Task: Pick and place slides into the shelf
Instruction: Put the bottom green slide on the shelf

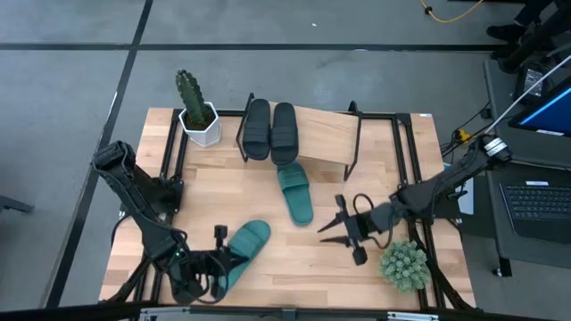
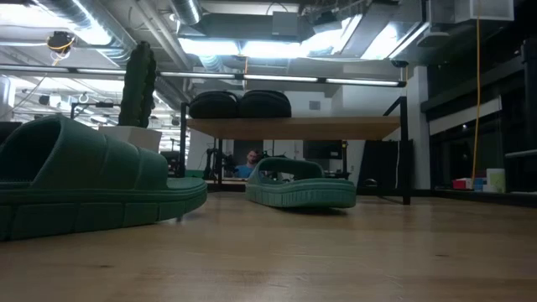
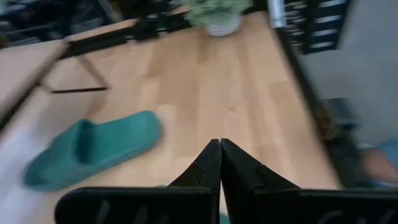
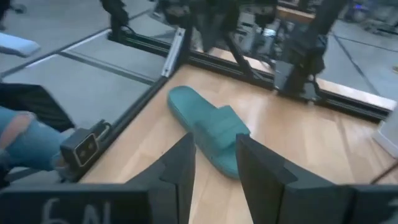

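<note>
Two black slides (image 1: pixel 269 129) lie side by side on the shelf's left part (image 1: pixel 326 134); they also show on the board (image 2: pixel 294 127) in the low view. One teal slide (image 1: pixel 295 194) lies sole down mid-table, just in front of the shelf. The other teal slide (image 1: pixel 247 245) lies near the table's near edge (image 2: pixel 84 184). My left gripper (image 1: pixel 217 254) is shut (image 3: pixel 219 144) high above this slide. My right gripper (image 1: pixel 332 223) is open to the right of both teal slides, pointing left toward the near one (image 4: pixel 208 134). My left gripper is shut well above the near teal slide, and a sliver of teal (image 3: pixel 221 216) shows below its fingers. It does not touch the slide.
A cactus in a white pot (image 1: pixel 194 111) stands at the far left corner, next to the shelf. A green succulent (image 1: pixel 404 265) sits at the near right corner. The shelf's right part is bare board. A person's leg (image 4: pixel 25 143) shows beyond the near edge.
</note>
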You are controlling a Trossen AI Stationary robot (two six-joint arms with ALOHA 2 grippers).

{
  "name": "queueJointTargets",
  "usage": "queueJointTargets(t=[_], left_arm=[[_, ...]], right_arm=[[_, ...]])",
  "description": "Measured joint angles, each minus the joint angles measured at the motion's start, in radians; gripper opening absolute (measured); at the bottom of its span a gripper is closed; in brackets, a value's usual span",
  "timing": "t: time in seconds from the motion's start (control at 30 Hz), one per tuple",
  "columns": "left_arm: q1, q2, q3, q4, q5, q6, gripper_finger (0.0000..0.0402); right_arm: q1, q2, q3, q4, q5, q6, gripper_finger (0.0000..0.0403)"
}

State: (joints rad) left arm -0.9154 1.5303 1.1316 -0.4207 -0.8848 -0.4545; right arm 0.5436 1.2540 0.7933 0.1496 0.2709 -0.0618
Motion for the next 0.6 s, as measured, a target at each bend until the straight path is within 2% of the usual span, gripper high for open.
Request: queueJointTargets(t=[0.1,0.2,0.37,0.6], left_arm=[[-0.010,0.000,0.000,0.021,0.042,0.019,0.0002],[-0.022,0.000,0.000,0.020,0.066,0.015,0.0001],[-0.060,0.001,-0.004,0.029,0.046,0.015,0.0002],[-0.103,0.002,-0.156,0.235,0.013,0.014,0.0002]], right_arm=[[0.058,0.058,0.000,0.036,0.120,0.043,0.0116],[0.103,0.112,0.000,0.099,0.179,0.072,0.0116],[0.154,0.184,0.000,0.224,0.182,0.084,0.0116],[0.194,0.244,0.000,0.345,0.184,0.087,0.0116]])
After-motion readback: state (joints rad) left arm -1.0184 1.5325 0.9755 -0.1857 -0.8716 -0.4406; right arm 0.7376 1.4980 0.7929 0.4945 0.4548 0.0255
